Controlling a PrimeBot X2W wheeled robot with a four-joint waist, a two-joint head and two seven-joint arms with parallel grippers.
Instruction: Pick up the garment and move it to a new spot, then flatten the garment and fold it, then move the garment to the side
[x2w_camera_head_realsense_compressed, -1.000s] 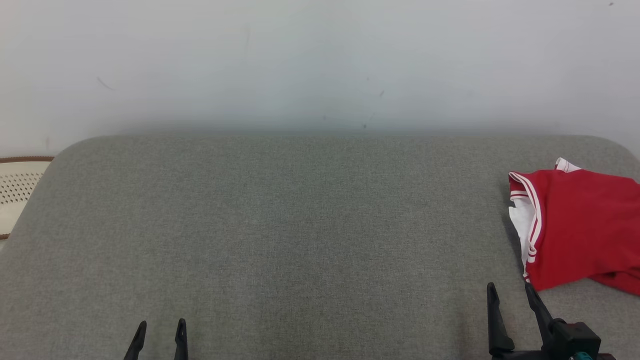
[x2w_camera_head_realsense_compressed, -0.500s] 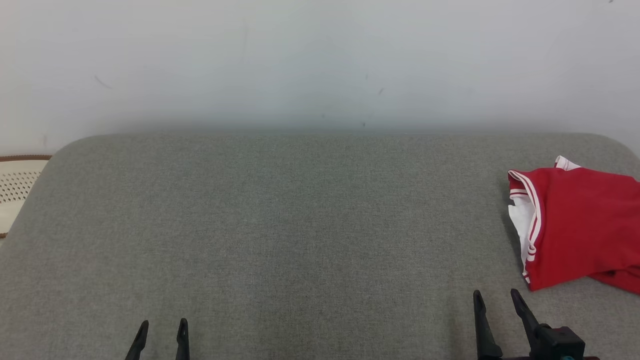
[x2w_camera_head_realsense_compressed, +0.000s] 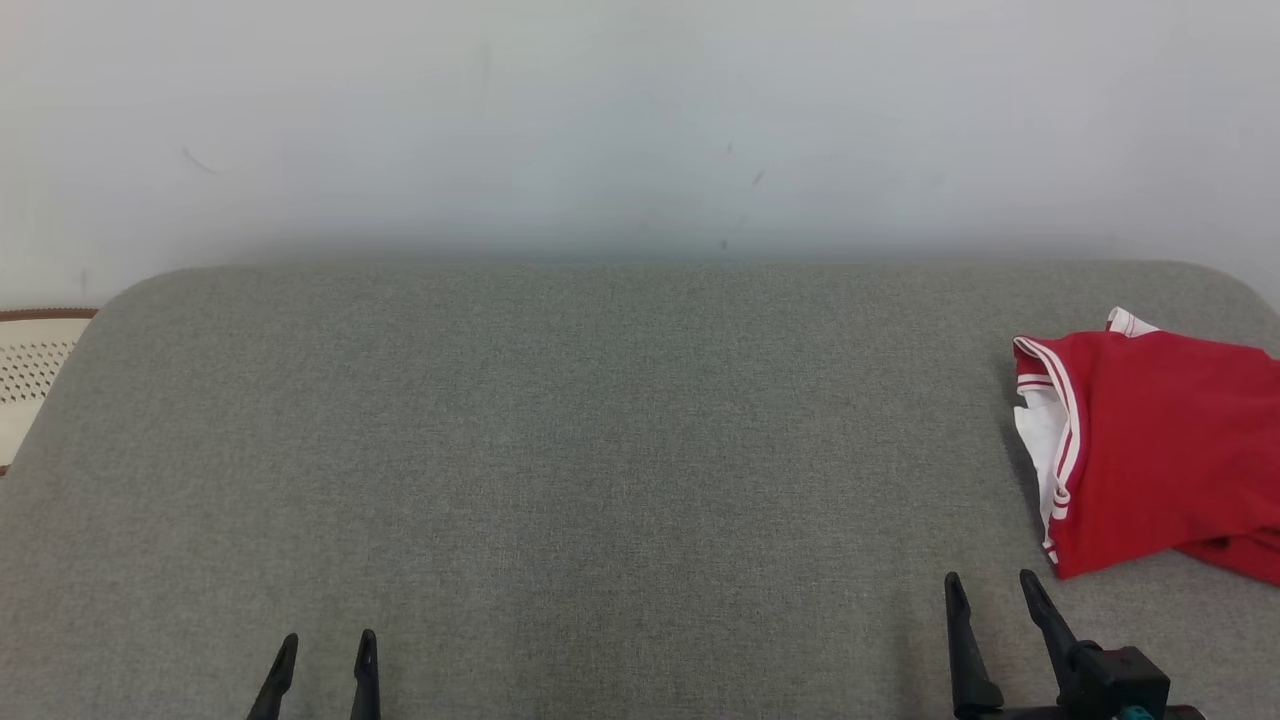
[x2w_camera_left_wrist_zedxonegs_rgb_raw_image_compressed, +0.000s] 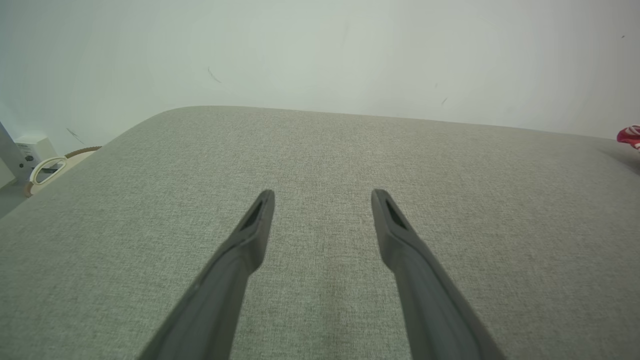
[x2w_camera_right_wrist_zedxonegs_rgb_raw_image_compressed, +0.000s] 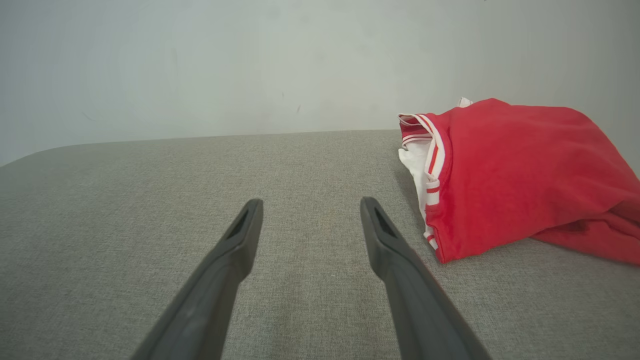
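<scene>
Step in hand: not settled by this moment. The garment is lying at the right edge of the head view on the grey padded surface, partly cut off by the frame. This arrangement would fit a loosely bunched shirt awaiting pickup, and equally a roughly folded one already set to the side. No move is therefore prescribed. Handling is judged only in general. The cloth is soft and layered, so contact at its left border would likely catch several layers at once.

Grippers:
- The left gripper is at the lower left, with fingers spread and nothing between them.
- The right gripper is at the lower right, likewise spread and empty. Its tips are near the garment's lower-left corner, not touching it.

Garment appearance:
- The body is red, with white-and-red striped trim along the left border and a white inner layer exposed beside it.
- It is doubled over itself. The upper face is fairly smooth, and the lower right edge is rumpled.
- In the right wrist view it is seen as a low mound at the right of the frame.
</scene>
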